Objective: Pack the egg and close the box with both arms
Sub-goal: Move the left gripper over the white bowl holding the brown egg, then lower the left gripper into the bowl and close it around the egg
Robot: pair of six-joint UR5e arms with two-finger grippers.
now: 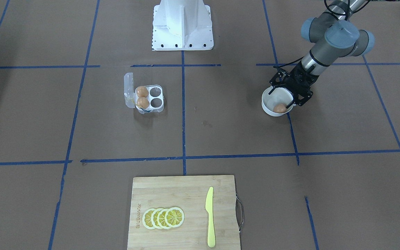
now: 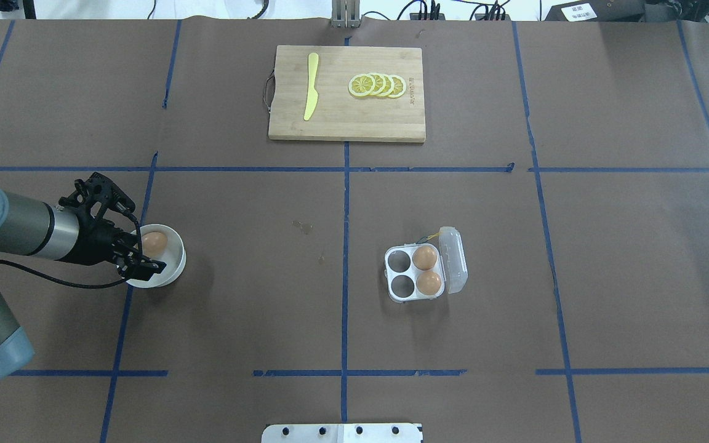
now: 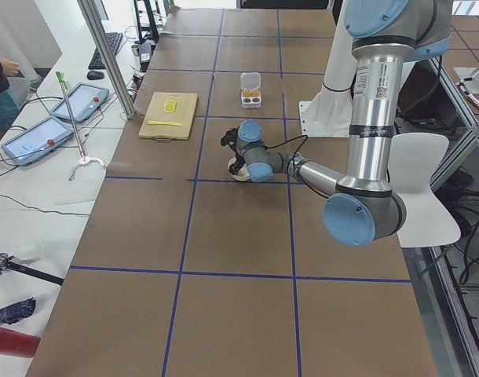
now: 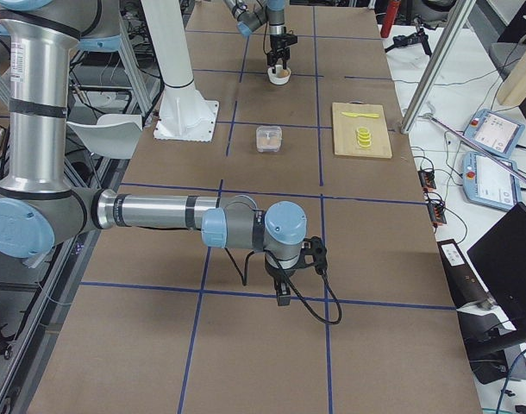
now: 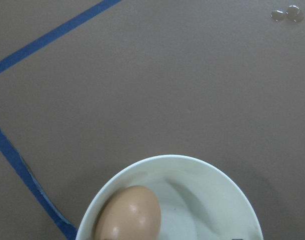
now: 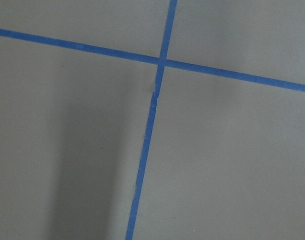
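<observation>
Early stage: left gripper (image 1: 281,99), jaws apart, holding nothing, poised in white bowl (image 2: 180,261) over egg (image 2: 154,241). Box (image 2: 456,259) well apart, lid open, two cells vacant. Packing, closing pending. Right gripper (image 4: 281,293): cannot tell.

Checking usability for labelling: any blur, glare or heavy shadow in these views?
Left wrist view: the egg and white bowl are sharp but cropped by the bottom edge. Right wrist view: a broad soft shadow darkens the paper left of the blue tape. Overhead view: even light, the egg carton's clear lid faint but visible.
</observation>
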